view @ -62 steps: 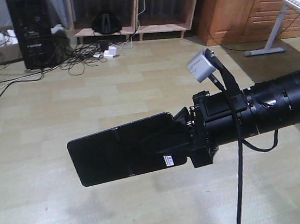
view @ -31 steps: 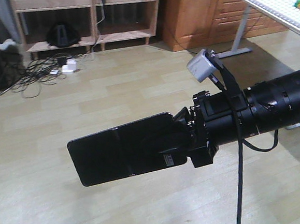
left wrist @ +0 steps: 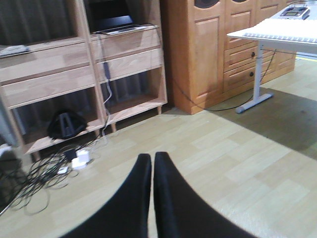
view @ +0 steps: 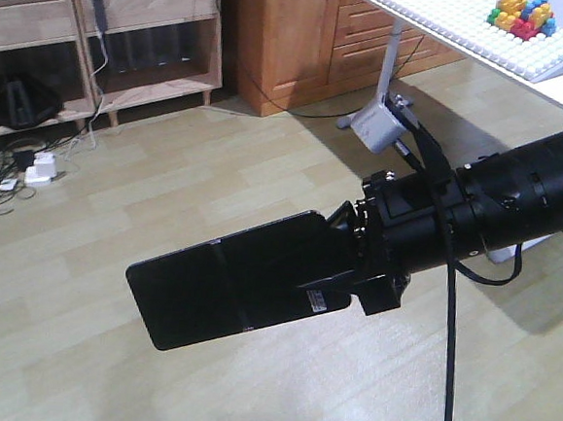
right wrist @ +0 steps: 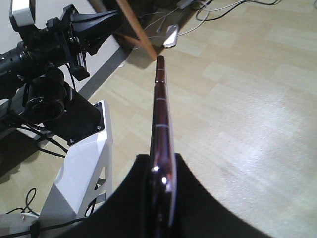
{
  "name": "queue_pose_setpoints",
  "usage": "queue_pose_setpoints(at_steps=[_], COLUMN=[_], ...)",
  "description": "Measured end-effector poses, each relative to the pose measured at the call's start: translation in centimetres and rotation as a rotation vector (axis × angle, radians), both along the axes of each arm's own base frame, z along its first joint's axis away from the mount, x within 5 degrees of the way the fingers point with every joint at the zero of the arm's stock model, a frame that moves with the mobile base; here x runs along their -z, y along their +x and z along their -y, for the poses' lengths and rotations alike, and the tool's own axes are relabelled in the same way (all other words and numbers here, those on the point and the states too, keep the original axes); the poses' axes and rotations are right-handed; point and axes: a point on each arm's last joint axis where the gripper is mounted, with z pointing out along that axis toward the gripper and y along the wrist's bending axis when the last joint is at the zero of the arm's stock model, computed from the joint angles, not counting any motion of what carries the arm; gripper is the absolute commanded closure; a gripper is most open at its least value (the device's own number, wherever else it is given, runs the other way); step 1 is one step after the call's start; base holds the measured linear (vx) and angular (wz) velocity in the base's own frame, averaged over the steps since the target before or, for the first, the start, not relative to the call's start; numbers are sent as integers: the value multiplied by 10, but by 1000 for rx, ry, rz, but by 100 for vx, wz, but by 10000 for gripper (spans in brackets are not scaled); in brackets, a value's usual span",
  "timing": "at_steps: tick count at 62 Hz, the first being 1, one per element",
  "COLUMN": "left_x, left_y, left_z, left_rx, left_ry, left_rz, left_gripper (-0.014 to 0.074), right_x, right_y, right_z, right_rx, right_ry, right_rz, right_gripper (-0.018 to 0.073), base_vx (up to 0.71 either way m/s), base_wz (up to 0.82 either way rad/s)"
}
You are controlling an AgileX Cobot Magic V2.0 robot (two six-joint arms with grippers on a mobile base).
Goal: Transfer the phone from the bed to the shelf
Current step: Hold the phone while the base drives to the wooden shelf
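Background has slid leftward behind the phone (view: 236,290), which sits unchanged, tilted up on its edge and clamped by one end in the right gripper (view: 340,274) above the floor (view: 118,178). The left gripper (left wrist: 152,168) is closed on nothing. The grip should stay firm while the shelf (left wrist: 64,74) nears.

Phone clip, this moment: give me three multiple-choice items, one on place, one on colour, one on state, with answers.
1. Where is the phone?
A. on the floor
B. held above the floor
C. on the shelf

2. What colour is its face?
A. black
B. white
C. red

3. How is the left hand?
A. holding a cable
B. wide open
C. shut and empty

Answers: 1 B, the right hand clamps one end and the phone juts out over the floor. 2 A, it shows glossy black in the front view. 3 C, its fingers meet with nothing between.
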Motion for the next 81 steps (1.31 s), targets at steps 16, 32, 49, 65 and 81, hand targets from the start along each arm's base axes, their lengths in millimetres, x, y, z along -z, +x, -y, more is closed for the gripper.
queue_pose_setpoints(at_steps=[16,32,49,65,81], left_x=[0,0,0,0,0], left_y=[0,0,0,0,0], left_z=[0,0,0,0,0], left_rx=[0,0,0,0,0], left_ry=[0,0,0,0,0], left_rz=[0,0,0,0,0], left_gripper=[596,596,596,596,596], right_x=[0,0,0,0,0], right_y=[0,0,0,0,0], right_z=[0,0,0,0,0], right_rx=[0,0,0,0,0], right_ry=[0,0,0,0,0], right_rz=[0,0,0,0,0], right_gripper=[561,561,561,561,561], base_vx=[48,47,46,45,45], base_wz=[-13,-7,-6,-1,7])
